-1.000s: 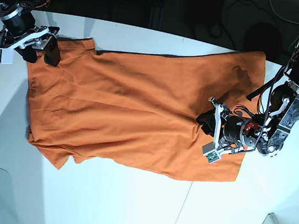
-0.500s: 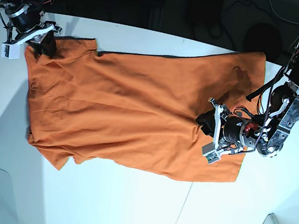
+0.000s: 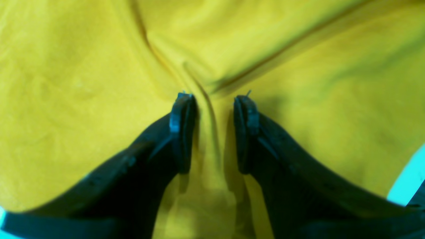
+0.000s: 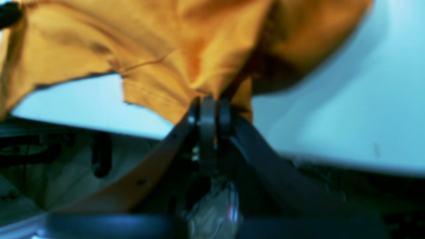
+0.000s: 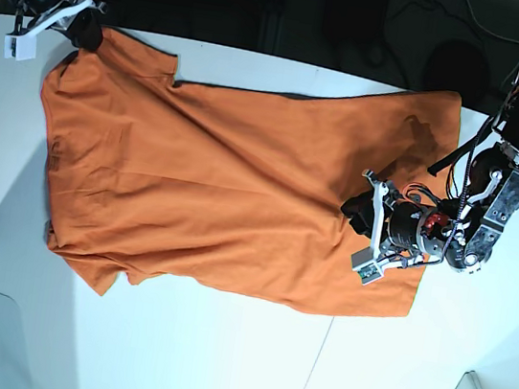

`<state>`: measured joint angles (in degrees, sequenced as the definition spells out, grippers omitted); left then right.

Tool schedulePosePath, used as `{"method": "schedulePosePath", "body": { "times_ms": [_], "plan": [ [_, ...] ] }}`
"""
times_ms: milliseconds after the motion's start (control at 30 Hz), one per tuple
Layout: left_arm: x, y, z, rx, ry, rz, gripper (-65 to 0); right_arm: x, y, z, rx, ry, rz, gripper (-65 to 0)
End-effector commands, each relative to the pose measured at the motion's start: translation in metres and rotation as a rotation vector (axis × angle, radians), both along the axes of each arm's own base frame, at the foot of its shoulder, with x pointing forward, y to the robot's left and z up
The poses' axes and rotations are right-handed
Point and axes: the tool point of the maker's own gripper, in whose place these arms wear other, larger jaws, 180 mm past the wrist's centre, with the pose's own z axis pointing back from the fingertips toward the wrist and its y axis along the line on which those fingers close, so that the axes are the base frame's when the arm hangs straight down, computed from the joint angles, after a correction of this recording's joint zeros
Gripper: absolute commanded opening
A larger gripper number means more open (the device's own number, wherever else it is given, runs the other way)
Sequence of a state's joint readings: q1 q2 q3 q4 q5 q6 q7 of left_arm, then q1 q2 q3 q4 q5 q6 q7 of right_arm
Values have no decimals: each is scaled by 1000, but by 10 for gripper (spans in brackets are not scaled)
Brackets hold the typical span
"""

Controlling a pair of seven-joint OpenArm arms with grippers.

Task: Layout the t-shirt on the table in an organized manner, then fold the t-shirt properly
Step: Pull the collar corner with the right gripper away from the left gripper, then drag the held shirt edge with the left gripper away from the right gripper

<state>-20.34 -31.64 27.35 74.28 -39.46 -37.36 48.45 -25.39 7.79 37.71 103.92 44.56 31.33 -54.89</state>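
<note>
Right arm reaches to the far corner of the flat matte white table [image 5: 216, 363]; its right gripper [image 4: 209, 106] is clamped tight on a hem edge of the plain orange short-sleeved cloth t-shirt [image 5: 231, 191], lifting that corner clear of the tabletop. Left arm is folded low over the shirt's opposite end; the left gripper [image 3: 212, 127] stands about half open, fingertips just over the fabric with a raised ridge of cloth between them, though a firm grip cannot be confirmed. The shirt lies spread across the table, wrinkled. The right wrist view is blurred; the left wrist view renders the cloth yellow.
</note>
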Motion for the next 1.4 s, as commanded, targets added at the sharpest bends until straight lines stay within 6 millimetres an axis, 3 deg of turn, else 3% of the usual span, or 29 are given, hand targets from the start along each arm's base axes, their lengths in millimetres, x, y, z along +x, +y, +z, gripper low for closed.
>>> {"method": "schedulePosePath", "body": {
  "times_ms": [0, 67, 133, 200, 300, 433, 500, 533, 633, 733, 867, 1033, 1233, 1367],
  "plan": [
    [13, 2, 16, -15, -47, -1, -422, 2, -2, 10, 3, -39, 8, -645],
    [13, 2, 16, -16, -47, -1, -422, -6, -1, 8, 10, -26, 8, -449],
    [13, 2, 16, -15, -47, -1, -422, -9, 0, 9, 20, -25, 8, -301],
    [13, 2, 16, -15, -47, -1, -422, -6, 1, 14, 20, -44, 17, -264],
    [13, 4, 15, -5, -48, -2, -422, 10, -3, 35, -15, -140, 7, -265],
    [14, 12, 16, 8, -56, 6, -422, 54, -19, 78, -108, -345, -39, -267],
    [15, 18, 19, 10, -67, 13, -422, 81, -30, 92, -151, -422, -77, -321],
    [16, 20, 19, 12, -71, 15, -422, 95, -36, 95, -170, -444, -94, -385],
    [17, 22, 21, 10, -79, 19, -422, 132, -45, 90, -176, -453, -136, -645],
    [20, 21, 22, 4, -98, 19, -422, 174, -36, 72, -112, -438, -110, -650],
    [32, 39, 21, 80, -143, 100, -422, 217, -18, 32, -92, -342, -17, -650],
    [34, 62, 5, 135, -126, 164, -422, 236, -21, 1, -165, -243, 54, -650],
    [35, 90, -20, 166, -127, 244, -422, 235, -60, 9, -248, -232, 33, -650],
    [36, 83, -32, 231, -139, 201, -422, 237, -79, 19, -283, -253, 21, -650]
  ]
}}
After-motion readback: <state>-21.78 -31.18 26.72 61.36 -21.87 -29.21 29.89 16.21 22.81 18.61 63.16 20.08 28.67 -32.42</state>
